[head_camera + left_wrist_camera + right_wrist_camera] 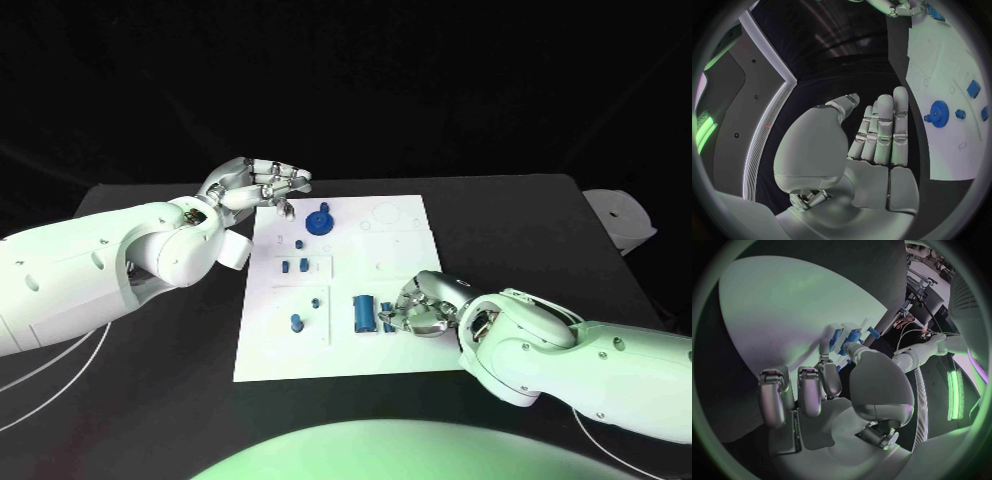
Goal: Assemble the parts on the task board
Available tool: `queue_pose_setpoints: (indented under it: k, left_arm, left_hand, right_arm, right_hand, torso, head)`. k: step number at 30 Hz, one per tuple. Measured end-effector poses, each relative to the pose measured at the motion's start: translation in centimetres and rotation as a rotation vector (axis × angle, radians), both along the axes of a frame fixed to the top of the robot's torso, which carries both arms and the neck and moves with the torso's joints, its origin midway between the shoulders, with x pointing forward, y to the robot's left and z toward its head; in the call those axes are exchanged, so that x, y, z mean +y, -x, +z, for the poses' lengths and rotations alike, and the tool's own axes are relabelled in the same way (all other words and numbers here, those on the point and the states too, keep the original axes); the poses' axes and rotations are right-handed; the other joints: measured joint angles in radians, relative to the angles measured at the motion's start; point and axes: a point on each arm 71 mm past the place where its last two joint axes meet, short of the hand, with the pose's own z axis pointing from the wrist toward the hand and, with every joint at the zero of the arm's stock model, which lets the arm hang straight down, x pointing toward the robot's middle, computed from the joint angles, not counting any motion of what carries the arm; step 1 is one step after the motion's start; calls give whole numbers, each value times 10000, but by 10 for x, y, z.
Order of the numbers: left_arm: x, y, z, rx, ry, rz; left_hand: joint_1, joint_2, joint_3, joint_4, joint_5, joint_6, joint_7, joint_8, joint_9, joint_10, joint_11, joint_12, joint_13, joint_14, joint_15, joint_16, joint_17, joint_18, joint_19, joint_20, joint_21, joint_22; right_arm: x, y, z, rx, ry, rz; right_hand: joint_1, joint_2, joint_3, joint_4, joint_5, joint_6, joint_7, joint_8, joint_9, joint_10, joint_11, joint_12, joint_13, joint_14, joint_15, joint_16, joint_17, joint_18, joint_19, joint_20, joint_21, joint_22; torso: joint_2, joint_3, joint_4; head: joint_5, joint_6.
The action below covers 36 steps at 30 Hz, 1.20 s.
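on the board, head view: our right hand (421, 305) has its fingers closed at the small blue part beside the big blue cylinder (364, 312) on the task board (389, 260)
left wrist view: our left hand (873, 135) spread, holding nothing; blue gear (939, 114) alongside
right wrist view: fingers (826, 365) at blue parts (848, 337); grip we cannot tell

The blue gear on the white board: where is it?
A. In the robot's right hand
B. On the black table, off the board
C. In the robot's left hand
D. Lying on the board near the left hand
D. The blue gear lies flat on the task board, just beside the left hand, whose fingers hold nothing.
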Motion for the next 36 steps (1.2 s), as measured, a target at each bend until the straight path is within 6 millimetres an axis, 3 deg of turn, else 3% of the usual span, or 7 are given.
queue_pose_setpoints:
  k: [11,22,26,29,31,33,36]
  left_arm:
    - [1,0,0,3,-7,10]
    - [0,-2,-3,-33,-4,53]
    - [0,-3,-6,-94,71,96]
    - [-1,-5,-8,-158,187,163]
    - [-1,-8,-11,-204,310,284]
    - [0,-11,-14,-234,431,427]
    - [2,-16,-19,-284,675,734]
  left_hand:
    - [0,0,0,0,0,0,0,0,0,0,0,0,-1,0,0,0,0,0,0,0,0,0]
    - [0,0,-29,29,0,0,0,0,0,0,0,20,9,0,0,40,-1,1,0,0,0,0]
    - [0,0,-23,34,0,0,0,0,0,1,0,107,34,0,0,40,-10,0,0,0,1,-10]
    - [55,55,0,57,0,41,-41,67,4,42,-42,172,51,-31,-31,40,-26,-1,0,0,-1,-17]
    - [54,54,8,65,0,161,-161,146,36,148,-148,258,62,-72,-72,40,-45,1,0,0,-48,-29]
    - [54,54,0,111,0,218,-217,214,54,277,-194,281,62,-143,-113,40,-64,0,-3,-3,-91,-48]
    - [54,54,-14,208,0,233,-232,215,56,441,-217,318,50,-629,-125,-326,-238,1,-346,-26,-402,-195]
  right_arm:
    - [-14,4,5,-274,-121,-167]
    - [-41,-22,27,-1449,-1958,-619]
    - [-53,-42,32,-1593,-2969,-1023]
    - [-63,-58,33,-1592,-3748,-1455]
    - [-71,-73,34,-1612,-4330,-1848]
    - [-76,-85,34,-1633,-4818,-2165]
    - [-83,-104,32,-1671,-5537,-2721]
  right_hand:
    - [738,86,-97,-98,163,-42,41,-67,-14,0,0,-71,-1,0,0,0,-1,0,0,0,0,-1]
    - [2160,62,-92,-268,375,-777,415,-666,-244,-788,275,-1534,-43,83,192,-583,-3,38,-18,94,-1097,4]
    - [2714,67,-93,-269,53,-1103,593,-868,-284,-2015,431,-3820,-1367,67,329,-1616,-519,575,-189,273,-3424,6]
    - [3121,82,-93,-269,-337,-1369,754,-996,-285,-3287,597,-6110,-2973,-478,502,-3128,-2179,1055,-1075,401,-6254,3]
    - [3391,74,18,-274,-982,-1602,915,-1152,-400,-3822,775,-6878,-3758,-1368,641,-4954,-3962,1477,-2052,540,-9335,-1127]
    - [3569,52,178,-225,-1061,-1727,967,-1243,-517,-4101,840,-7410,-4385,-2082,736,-6498,-5268,1650,-2622,631,-11239,-2125]
    - [3652,-18,413,-155,-1061,-1739,989,-1332,-701,-4509,886,-8295,-5566,-2438,825,-7821,-5923,1646,-2777,732,-12412,-3143]
  torso:
    - [-14,9,-26]
    - [-120,-16,-58]
    - [-205,-52,-83]
    - [-300,-99,-95]
    - [-369,-135,-106]
    - [-456,-186,-124]
    - [-598,-265,-158]
  head:
    - [16,68]
    - [-20,295]
    - [-36,422]
    - [-75,579]
    - [-97,702]
    - [-114,853]
    - [-120,1030]
